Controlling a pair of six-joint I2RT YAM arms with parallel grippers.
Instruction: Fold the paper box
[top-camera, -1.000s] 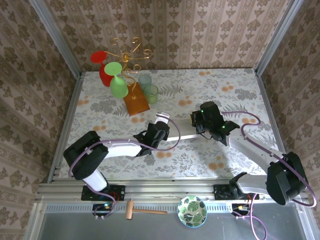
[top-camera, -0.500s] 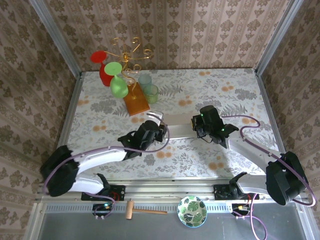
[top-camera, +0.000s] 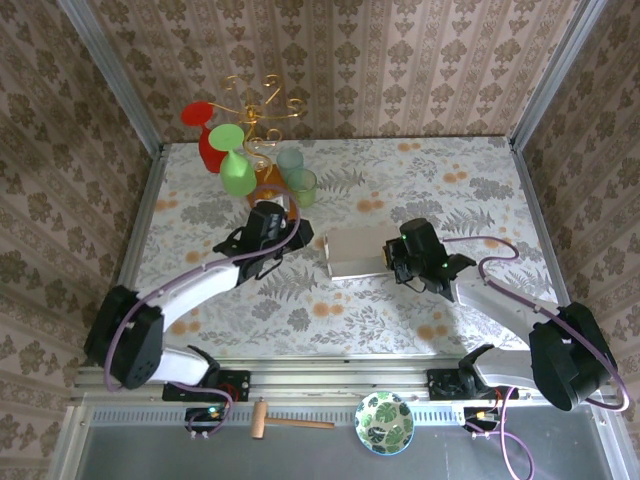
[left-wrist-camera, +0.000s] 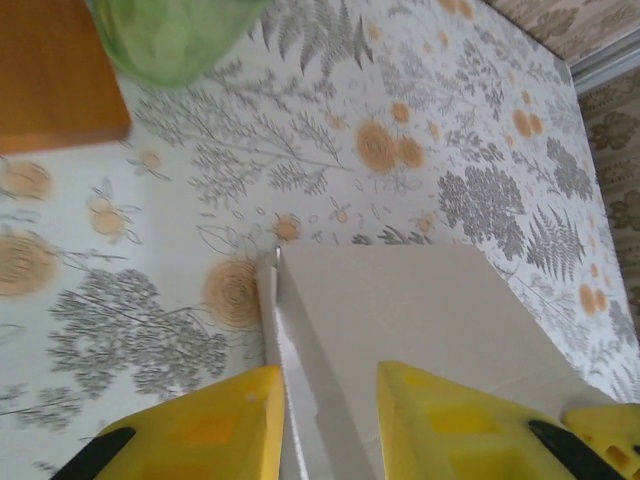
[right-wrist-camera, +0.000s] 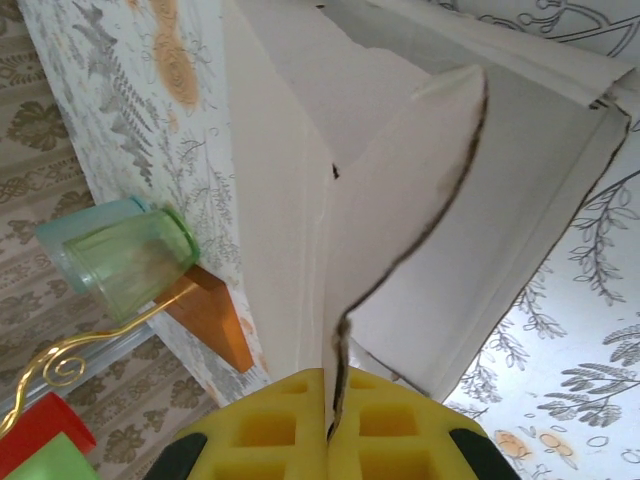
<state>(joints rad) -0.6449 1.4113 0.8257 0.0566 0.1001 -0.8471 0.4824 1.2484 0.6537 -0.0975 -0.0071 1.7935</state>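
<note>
**A:** How are the right gripper's (right-wrist-camera: 330, 400) jaws?

**B:** Pressed together on a curved flap of the paper box (top-camera: 355, 250). The thin cardboard is pinched between the yellow fingers (right-wrist-camera: 265, 425).

**A:** And the left gripper (left-wrist-camera: 328, 400)?

**B:** Its jaws stand apart and grip nothing. From the left wrist, the box's near edge shows through the gap. From above, that gripper sits just beside the box's left end.

**A:** Where is the box?

**B:** Near the middle of the flowered table (top-camera: 450, 180), between the two grippers, with the right one at its right end. From the right wrist, its open end faces the camera with bare cardboard walls inside.

**A:** Other containers?

**B:** Past the left gripper, a gold wire rack (top-camera: 262, 105) stands on an orange wooden base (top-camera: 272, 205). It holds a red glass (top-camera: 197, 113) and a green glass (top-camera: 237, 172). Two tumblers, one pale blue (top-camera: 290, 159) and one green (top-camera: 303, 186), stand beside it. They look empty.

**A:** And nearer the arms?

**B:** A leaf-patterned bowl (top-camera: 385, 422) sits on the ledge, with a wooden mallet (top-camera: 285, 422) to its left.
</note>
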